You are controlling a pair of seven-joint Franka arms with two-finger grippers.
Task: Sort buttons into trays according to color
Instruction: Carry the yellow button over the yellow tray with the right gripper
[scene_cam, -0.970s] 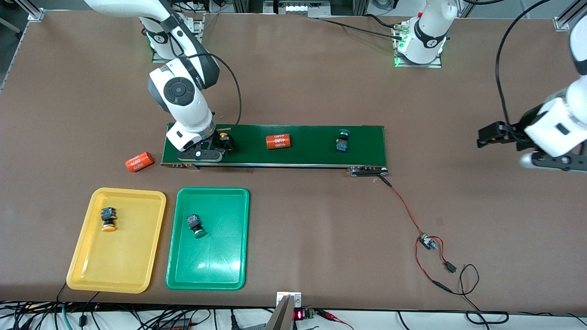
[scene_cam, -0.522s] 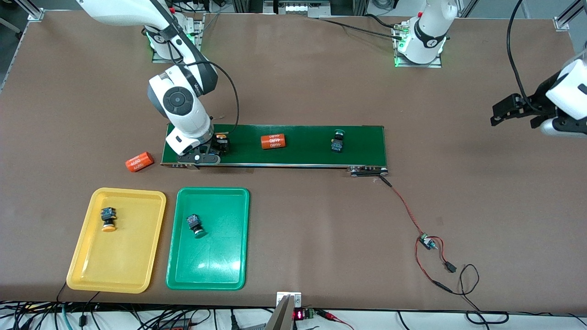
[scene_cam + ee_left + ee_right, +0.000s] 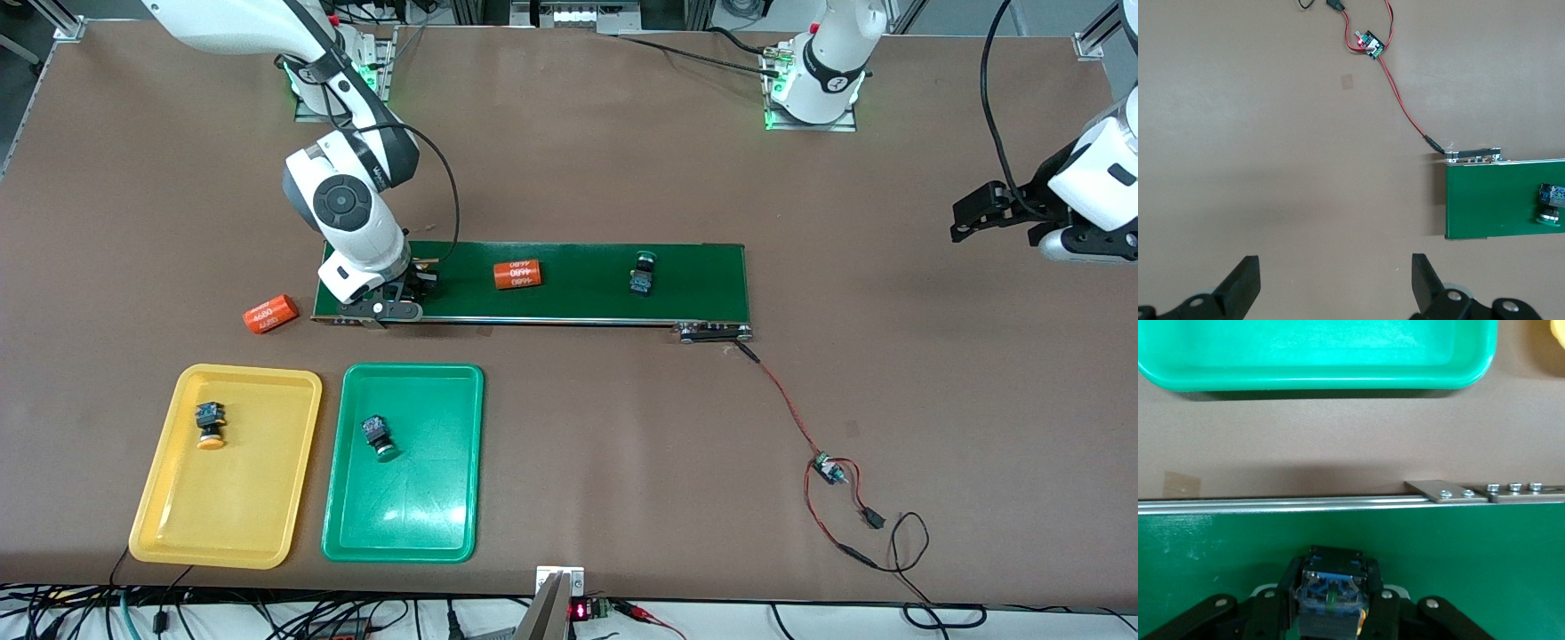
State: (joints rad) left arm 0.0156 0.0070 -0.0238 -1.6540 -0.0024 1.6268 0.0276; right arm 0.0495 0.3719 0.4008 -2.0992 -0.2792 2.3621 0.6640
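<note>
My right gripper (image 3: 416,286) is down on the dark-green conveyor belt (image 3: 587,298) at the right arm's end, shut on a yellow-capped button (image 3: 1331,593) whose blue-black body sits between the fingers (image 3: 1275,603). A green button (image 3: 643,274) lies on the belt toward the left arm's end and also shows as a green button (image 3: 1551,203) in the left wrist view. The yellow tray (image 3: 160,524) holds a yellow button (image 3: 210,424). The green tray (image 3: 418,524) holds a green button (image 3: 379,436). My left gripper (image 3: 969,218) waits open over bare table, as an empty left gripper (image 3: 1336,287).
One orange cylinder (image 3: 518,275) lies on the belt between the two buttons, another orange cylinder (image 3: 269,313) on the table just off the belt's end. A red wire with a small circuit board (image 3: 827,468) trails from the belt's other end. The green tray's rim (image 3: 1318,383) lies just off the belt's rail.
My right gripper has shut on the yellow button. The orange cylinder and green button on the belt have drifted toward the right arm's end. The left arm lifted slightly and shifted over the table.
</note>
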